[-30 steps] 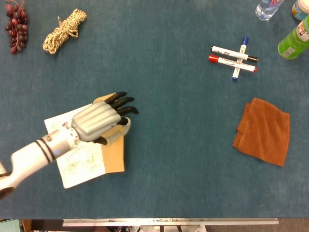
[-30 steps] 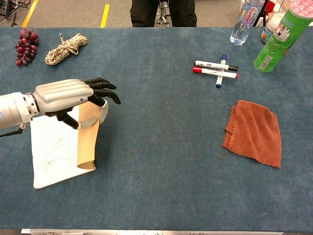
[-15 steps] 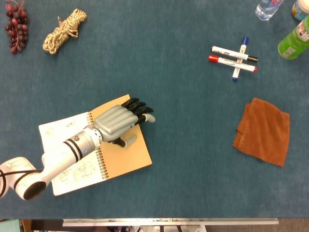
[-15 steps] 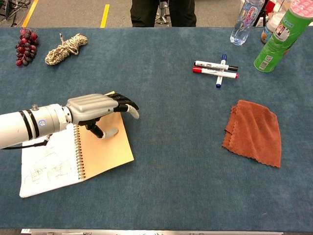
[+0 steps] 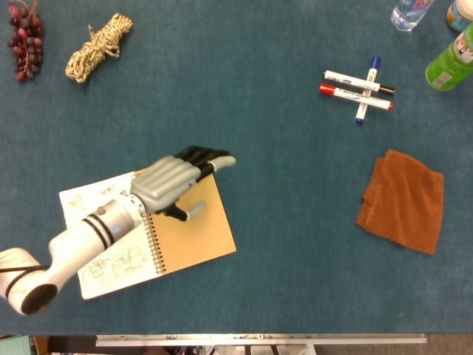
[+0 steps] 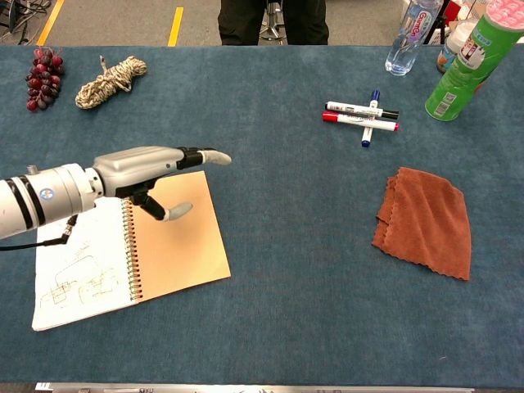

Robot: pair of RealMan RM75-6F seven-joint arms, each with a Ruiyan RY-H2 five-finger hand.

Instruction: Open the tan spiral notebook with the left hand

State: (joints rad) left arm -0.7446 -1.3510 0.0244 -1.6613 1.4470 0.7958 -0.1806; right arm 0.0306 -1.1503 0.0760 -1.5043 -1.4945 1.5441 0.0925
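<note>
The tan spiral notebook (image 5: 194, 230) (image 6: 178, 237) lies open and flat at the table's front left. Its tan cover is turned out to the right, and a white sketched page (image 5: 111, 259) (image 6: 78, 274) shows to the left of the spiral. My left hand (image 5: 174, 181) (image 6: 155, 168) hovers over the cover's far edge, fingers stretched out toward the right and thumb hanging down. It holds nothing. My right hand appears in neither view.
Grapes (image 5: 24, 38) and a coil of rope (image 5: 97, 46) lie at the far left. Crossed markers (image 5: 360, 89), a clear bottle (image 6: 408, 37) and a green canister (image 6: 463, 61) stand at the far right. A brown cloth (image 5: 403, 200) lies at the right.
The cover, held upright a second ago, has fallen flat to the right. My left hand has let it go, straightened its fingers and now hovers over the cover.
</note>
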